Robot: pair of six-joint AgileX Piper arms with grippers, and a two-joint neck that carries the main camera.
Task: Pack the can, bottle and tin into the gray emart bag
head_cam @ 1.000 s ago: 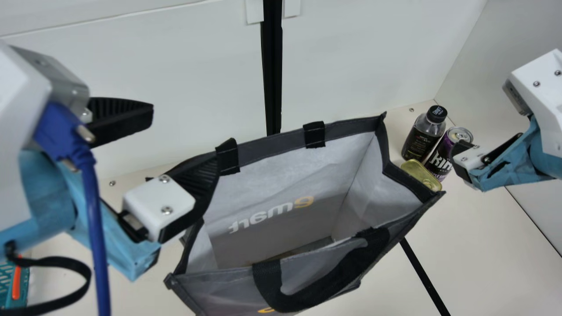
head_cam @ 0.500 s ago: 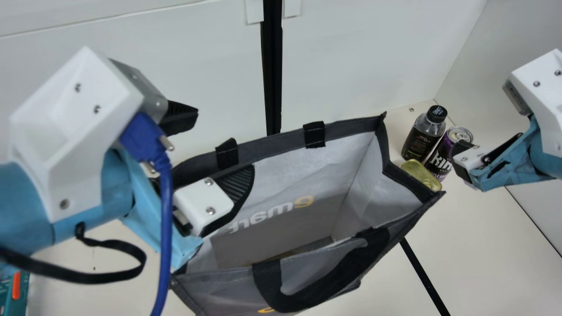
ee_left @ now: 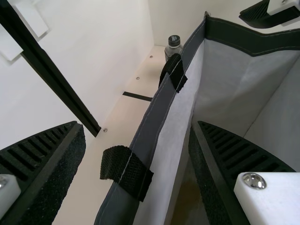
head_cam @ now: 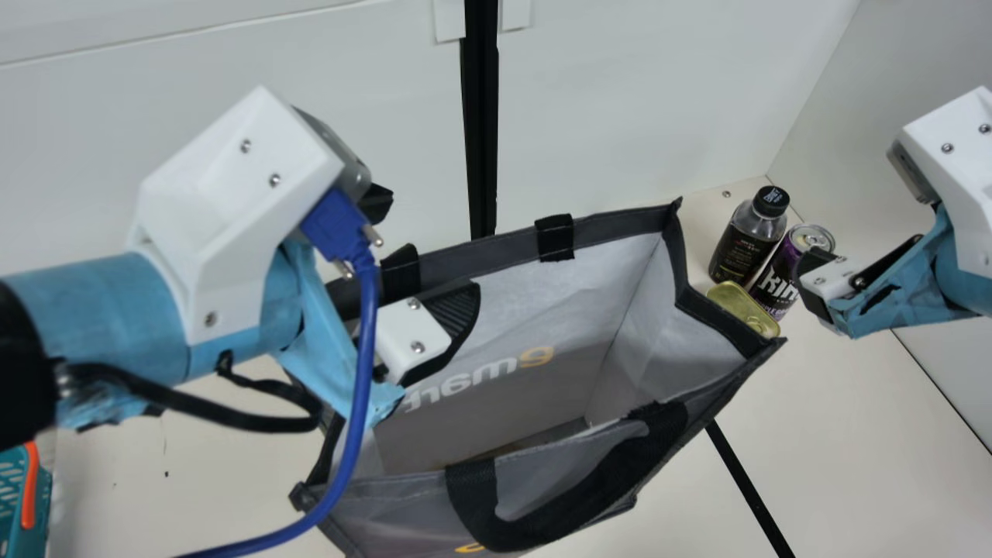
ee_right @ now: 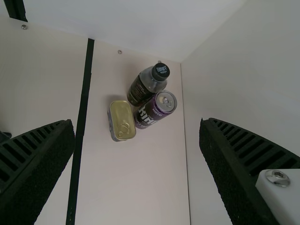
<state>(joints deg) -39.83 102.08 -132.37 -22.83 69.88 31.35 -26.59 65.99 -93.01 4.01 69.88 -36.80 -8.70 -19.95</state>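
As the bag stands: mouth up and gaping, soft fabric, likely light and quick to sag if pushed.
Left gripper: open and empty at the bag's left part, straddling its far rim, one finger outside and one over the mouth, nothing pinched.
Rim hold: best taken at the stitched band between the black handle straps, where it looks stiffest; a gentle squeeze should steady it.
Right gripper: wide open, empty, out past the bag's right end.
Bottle: upright on the table beyond the bag's right end; smooth plastic, probably weighty if full, so grab the labelled body below the cap.
Can: right beside the bottle, farther off the bag's right end than the tin; slick thin metal, firm but measured grip at mid-body.
Tin: flat on the table, nearest of the three to the bag; rigid, low and slippery, so pinch across its long sides.
Change: here comes the left arm, swung rightward across the bag's left side since the earlier frames; bag, three goods and right arm look unmoved.
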